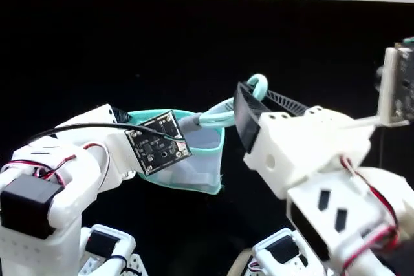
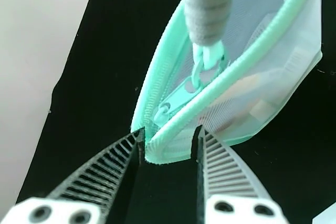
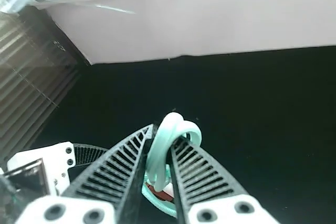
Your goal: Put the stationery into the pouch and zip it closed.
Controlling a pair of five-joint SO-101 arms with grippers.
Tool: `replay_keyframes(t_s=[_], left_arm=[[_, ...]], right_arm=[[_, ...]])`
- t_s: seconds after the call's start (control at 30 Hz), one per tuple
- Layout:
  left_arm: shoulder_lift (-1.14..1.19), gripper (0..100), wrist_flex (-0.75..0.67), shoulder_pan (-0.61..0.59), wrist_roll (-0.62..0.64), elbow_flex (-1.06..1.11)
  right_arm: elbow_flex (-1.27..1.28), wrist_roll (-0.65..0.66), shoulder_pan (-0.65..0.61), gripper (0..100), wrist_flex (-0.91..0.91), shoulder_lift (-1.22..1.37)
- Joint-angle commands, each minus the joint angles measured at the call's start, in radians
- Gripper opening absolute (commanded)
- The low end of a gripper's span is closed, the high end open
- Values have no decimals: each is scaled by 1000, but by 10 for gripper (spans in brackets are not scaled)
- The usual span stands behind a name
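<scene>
A black table [image 1: 194,37] spans the high view, with a pale wall [image 3: 236,19] behind it. The left arm [image 1: 77,159] reaches in from the lower left of the frame and the right arm [image 1: 310,153] from the lower right. At centre sits the mint mesh pouch [image 1: 200,159], its end pinched in the left pincer [image 2: 168,130]. The right pincer [image 3: 164,134] is clamped on the pull loop [image 3: 178,127]. Close up, the left wrist view shows the zip slider [image 2: 181,95] near the gripped end, with the mouth gaping beyond it.
</scene>
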Motion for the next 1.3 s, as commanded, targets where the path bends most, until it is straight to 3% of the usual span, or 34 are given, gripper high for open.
replay_keyframes(t_s=[0.0,0.1,0.23,0.5,0.83,1.03,1.27], left_arm=[[28,171,8,16,-23,65],[28,147,8,16,-95,127],[28,0,8,41,-130,185],[28,6,9,41,-124,179],[28,6,8,-31,-14,-25],[28,6,8,-93,-14,-81],[28,6,8,-142,2,-194]], right_arm=[[-22,18,8,5,4,-36],[-22,18,10,5,4,-50],[-21,18,12,5,4,-51],[-21,15,12,5,-2,-51],[-25,14,16,5,-44,-51],[-156,18,142,5,-96,-42],[-219,18,183,5,-93,-50]])
